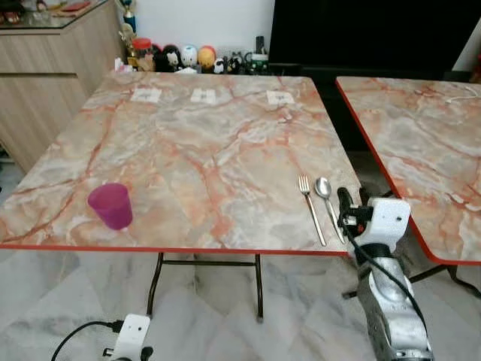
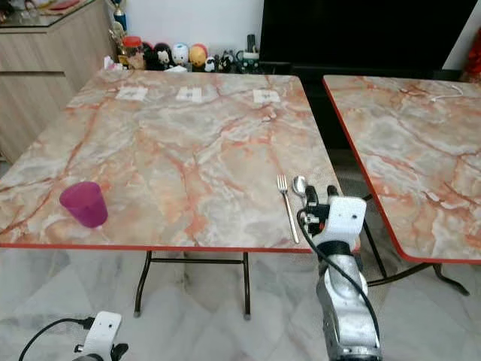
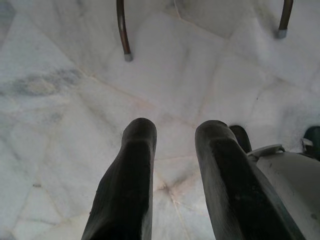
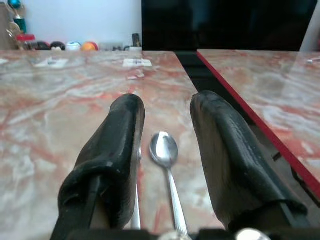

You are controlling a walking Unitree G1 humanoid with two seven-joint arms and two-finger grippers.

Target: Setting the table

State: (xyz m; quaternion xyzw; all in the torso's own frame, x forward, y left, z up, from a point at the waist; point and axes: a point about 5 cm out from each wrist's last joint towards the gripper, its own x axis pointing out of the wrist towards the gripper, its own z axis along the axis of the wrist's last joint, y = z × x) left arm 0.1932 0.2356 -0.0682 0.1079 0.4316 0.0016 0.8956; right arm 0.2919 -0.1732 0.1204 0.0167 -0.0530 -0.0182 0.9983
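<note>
A silver fork (image 1: 311,207) and a silver spoon (image 1: 326,201) lie side by side near the front right edge of the marble table (image 1: 203,150). My right gripper (image 1: 344,204) hovers open well above the spoon's handle; in the right wrist view the spoon (image 4: 166,165) lies between the two fingers (image 4: 112,155), untouched. A purple plastic cup (image 1: 111,205) stands upright near the table's front left. My left gripper (image 3: 172,132) hangs open low over the floor below the table edge.
A second marble table (image 1: 421,150) stands to the right across a narrow gap. Three small paper labels (image 1: 204,95) lie at the far edge, with toys and figurines (image 1: 184,58) behind. A wooden cabinet (image 1: 45,75) stands at the left. Table legs (image 3: 122,30) rise from the floor.
</note>
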